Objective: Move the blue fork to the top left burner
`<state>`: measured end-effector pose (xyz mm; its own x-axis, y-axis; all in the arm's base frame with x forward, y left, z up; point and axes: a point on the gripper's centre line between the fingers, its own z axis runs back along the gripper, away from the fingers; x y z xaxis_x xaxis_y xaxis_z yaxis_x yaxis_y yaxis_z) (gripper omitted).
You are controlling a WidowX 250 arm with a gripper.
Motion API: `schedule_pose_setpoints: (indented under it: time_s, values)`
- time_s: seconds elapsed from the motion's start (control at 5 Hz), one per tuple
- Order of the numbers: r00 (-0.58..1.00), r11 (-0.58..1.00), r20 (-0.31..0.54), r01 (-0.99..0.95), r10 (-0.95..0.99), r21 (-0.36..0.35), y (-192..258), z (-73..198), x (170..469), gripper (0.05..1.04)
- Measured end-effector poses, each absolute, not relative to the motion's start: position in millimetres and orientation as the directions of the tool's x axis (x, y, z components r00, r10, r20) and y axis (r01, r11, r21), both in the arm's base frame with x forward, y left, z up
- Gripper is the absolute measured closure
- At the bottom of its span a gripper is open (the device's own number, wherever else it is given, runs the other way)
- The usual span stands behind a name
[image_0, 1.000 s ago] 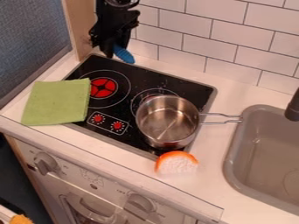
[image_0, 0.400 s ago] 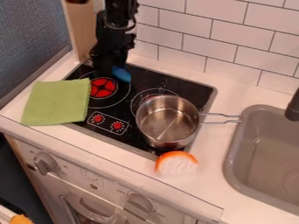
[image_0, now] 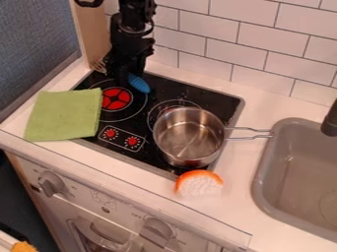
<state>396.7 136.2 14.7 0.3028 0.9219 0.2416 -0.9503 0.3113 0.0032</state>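
Where the hand (image_0: pixel 123 82) ends, the fork (image_0: pixel 139 84) (bright blue) juts out sinkward.

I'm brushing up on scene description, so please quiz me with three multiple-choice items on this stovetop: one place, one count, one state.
1. Where is the blue fork?
A) In the sink
B) At the pincer
C) On the floor

2. How many red dials are on the stove?
A) One
B) Four
C) Two

3. How is the metal saucepan?
A) Upright, uncovered
B) Upright, lidded
C) On its side

Answers:
1: B, its blue part juts out beside the pincer.
2: C, two red dials sit side by side on the control panel.
3: A, its inside bottom is visible from above.
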Motion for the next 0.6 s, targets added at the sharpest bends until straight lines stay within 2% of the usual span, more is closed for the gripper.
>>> schedule_pose_setpoints:
  time_s: [0.2,0.4,0.6]
  values:
    - [0.31,0.317,0.238,-0.948,0.92,0.007,136.6,14.4,396.7,0.286]
    - [0.318,0.326,0.225,-0.946,0.921,0.003,134.9,14.5,396.7,0.084]
    - [0.317,0.327,0.213,-0.945,0.924,-0.011,136.5,14.4,395.1,0.081]
